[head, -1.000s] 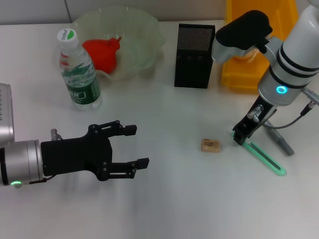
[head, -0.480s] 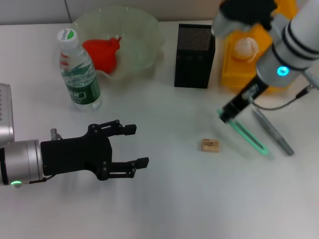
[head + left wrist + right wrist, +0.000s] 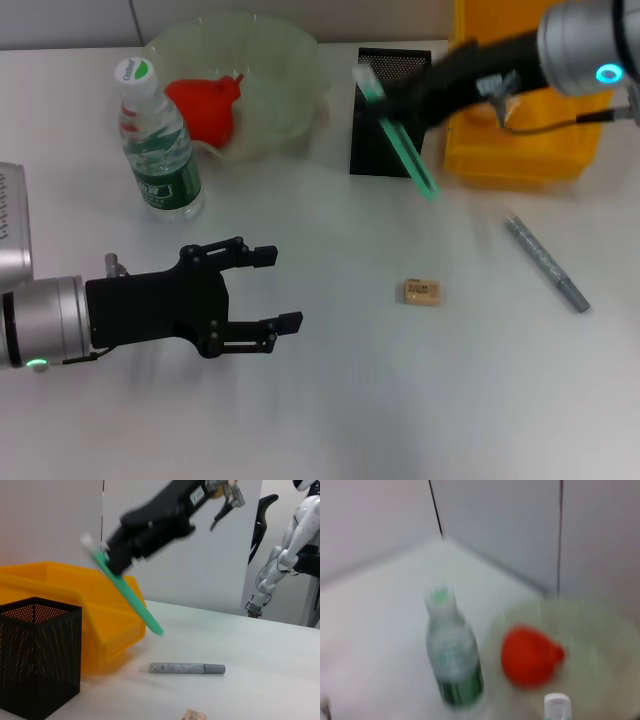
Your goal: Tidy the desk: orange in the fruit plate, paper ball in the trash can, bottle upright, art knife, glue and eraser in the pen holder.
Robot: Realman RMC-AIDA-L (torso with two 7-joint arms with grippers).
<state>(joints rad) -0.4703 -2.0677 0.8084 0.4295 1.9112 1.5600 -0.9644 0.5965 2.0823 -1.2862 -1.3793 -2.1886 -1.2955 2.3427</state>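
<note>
Black metal-mesh pen holder [image 3: 390, 110], clear plastic bottle [image 3: 156, 142]

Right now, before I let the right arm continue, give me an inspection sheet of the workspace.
Surface: white desk, no spills seen.
Job's things: green art knife held tilted in the air by the black pen holder, not yet inside; eraser and grey glue pen lying on the desk; bottle upright; orange-red fruit in the fruit plate; yellow bin to the right of the holder, paper ball not visible.
Clutter: nothing seen.
Grippers: right gripper shut on the art knife; left gripper open, empty, low over the desk's near left.
Cables: one along the right arm.
Surroundings: another robot stands by the wall.
</note>
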